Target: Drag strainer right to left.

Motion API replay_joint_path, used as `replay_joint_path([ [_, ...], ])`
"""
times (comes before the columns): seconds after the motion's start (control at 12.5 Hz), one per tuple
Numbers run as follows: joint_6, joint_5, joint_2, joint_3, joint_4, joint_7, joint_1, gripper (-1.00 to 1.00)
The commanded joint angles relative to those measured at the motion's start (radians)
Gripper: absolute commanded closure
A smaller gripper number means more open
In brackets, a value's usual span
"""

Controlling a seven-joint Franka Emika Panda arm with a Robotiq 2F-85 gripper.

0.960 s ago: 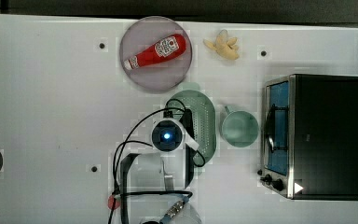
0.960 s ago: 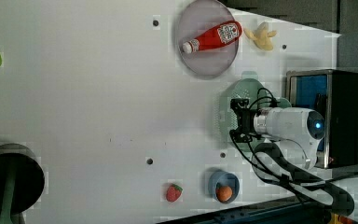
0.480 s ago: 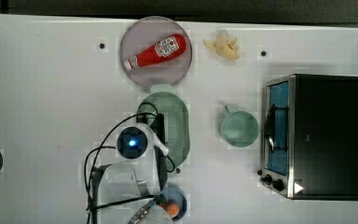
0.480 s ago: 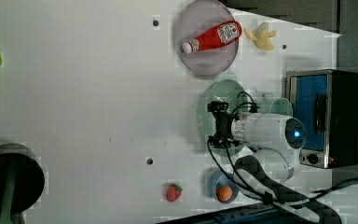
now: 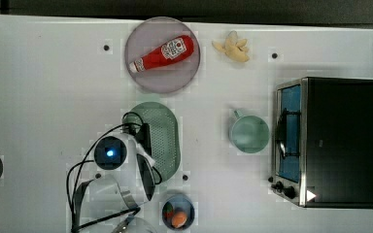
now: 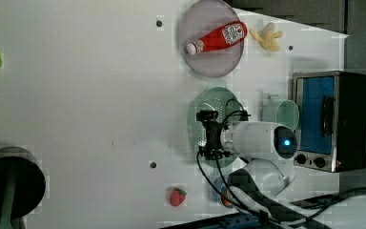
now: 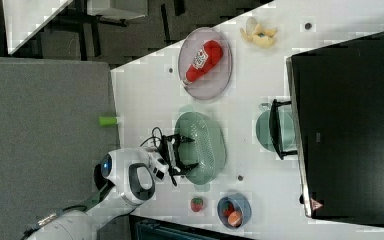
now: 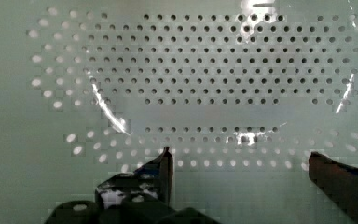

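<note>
The strainer (image 5: 167, 138) is a pale mint-green oval with many small holes. It lies below the grey plate in the top view and to the left of the mug. It also appears in the left view (image 6: 219, 102) and the right view (image 7: 207, 145). My gripper (image 6: 206, 135) reaches over its rim into the bowl, open, with one black finger toward each end of the oval. In the wrist view the holed wall (image 8: 205, 74) lies just ahead of the open gripper (image 8: 242, 163), with nothing between the fingers (image 8: 164, 165). Whether a fingertip touches the wall I cannot tell.
A grey plate (image 5: 141, 82) carries a red ketchup bottle (image 5: 162, 53). A banana (image 5: 233, 47) lies at the back. The mint mug (image 5: 249, 134) stands beside a toaster oven (image 5: 328, 141). A small bowl of fruit (image 5: 178, 213) and a strawberry (image 6: 177, 196) sit near the arm's base.
The arm and the strainer have slid together toward the top view's left, away from the mug, to a spot under the plate.
</note>
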Motion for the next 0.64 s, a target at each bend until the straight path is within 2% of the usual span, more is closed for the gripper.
replay_joint_path([
  [0.08, -0.031, 0.016, 0.031, -0.006, 0.078, 0.053, 0.052, -1.0],
  [0.64, -0.114, 0.021, 0.112, -0.002, 0.239, 0.191, 0.155, -1.0],
])
